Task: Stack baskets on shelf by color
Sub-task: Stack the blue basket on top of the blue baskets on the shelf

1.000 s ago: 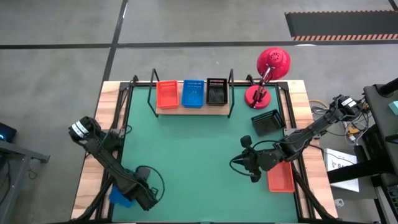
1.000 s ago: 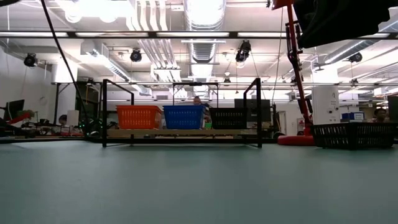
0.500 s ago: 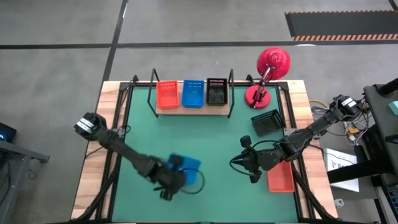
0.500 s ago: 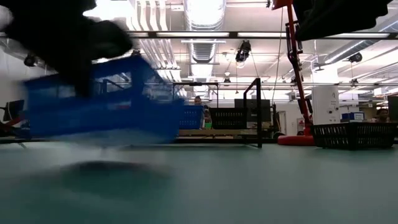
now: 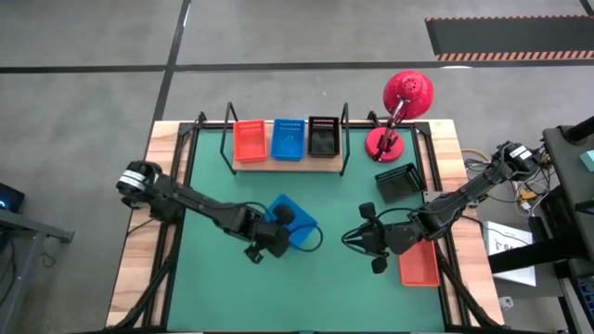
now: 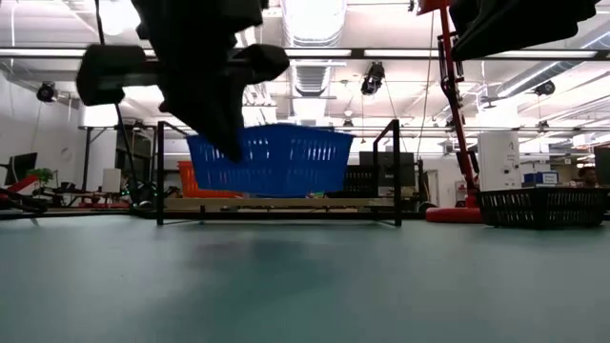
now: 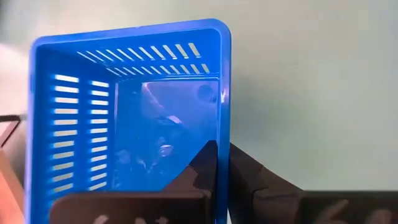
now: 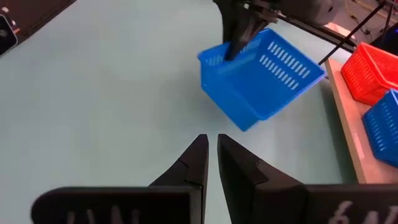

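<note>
Green mat [image 5: 241, 288] covers the table in the high view, with grey floor all around. At the far edge sits the shelf [image 5: 285, 164] with an orange basket [image 5: 249, 140], a blue basket [image 5: 288, 138] and a black basket [image 5: 323, 135] side by side on it. A red lamp [image 5: 401, 104] stands just beside the shelf. The left gripper [image 5: 276, 229] is near the middle of the mat, and its jaws pinch the rim of a second blue basket [image 5: 295, 220]. The right gripper [image 5: 357, 240] faces it from a little way off, with its jaws nearly together and nothing between them. Behind the right gripper lie another black basket [image 5: 399, 182] and another orange basket [image 5: 419, 263].

Low down at table height, the carried blue basket [image 6: 272, 159] hangs in the air under the left arm, off the mat, in front of the shelf [image 6: 276, 203].

From the left wrist, the two dark fingers [image 7: 205, 163] squeeze one wall of the blue basket [image 7: 74, 124], one inside and one outside.

From the right wrist, its own fingers [image 8: 194, 163] have only a thin gap. The tilted blue basket [image 8: 264, 78] is ahead of them, well apart.
</note>
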Tool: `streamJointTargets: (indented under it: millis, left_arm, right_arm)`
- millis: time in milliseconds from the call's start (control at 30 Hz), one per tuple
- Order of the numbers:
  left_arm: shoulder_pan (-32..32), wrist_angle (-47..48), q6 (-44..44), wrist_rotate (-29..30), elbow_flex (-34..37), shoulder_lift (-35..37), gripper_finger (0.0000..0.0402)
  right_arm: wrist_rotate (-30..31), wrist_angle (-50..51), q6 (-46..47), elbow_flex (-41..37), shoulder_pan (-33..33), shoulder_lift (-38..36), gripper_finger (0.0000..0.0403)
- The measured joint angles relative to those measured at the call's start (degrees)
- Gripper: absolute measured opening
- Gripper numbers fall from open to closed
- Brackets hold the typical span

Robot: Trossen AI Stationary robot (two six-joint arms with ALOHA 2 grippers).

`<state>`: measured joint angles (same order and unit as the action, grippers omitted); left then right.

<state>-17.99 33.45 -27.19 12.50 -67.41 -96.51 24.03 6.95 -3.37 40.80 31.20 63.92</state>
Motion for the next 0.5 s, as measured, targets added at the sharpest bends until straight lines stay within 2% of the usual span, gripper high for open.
streamJointTargets:
  millis: [133,333,500]
  left_arm:
    - [1.2,0.1,-1.4,0.2,1.2,-0.3,0.0011]
    - [1.5,0.0,-1.7,0.6,1.6,-0.4,0.0061]
    - [0.9,0.1,-0.8,2.1,1.7,0.4,0.009]
  right_arm:
    - [0.0,0.0,0.5,0.0,0.0,0.0,0.0027]
    - [0.0,-2.0,0.5,0.0,0.0,0.0,0.0028]
    - [0.0,-2.1,2.2,0.0,-0.2,0.0,0.005]
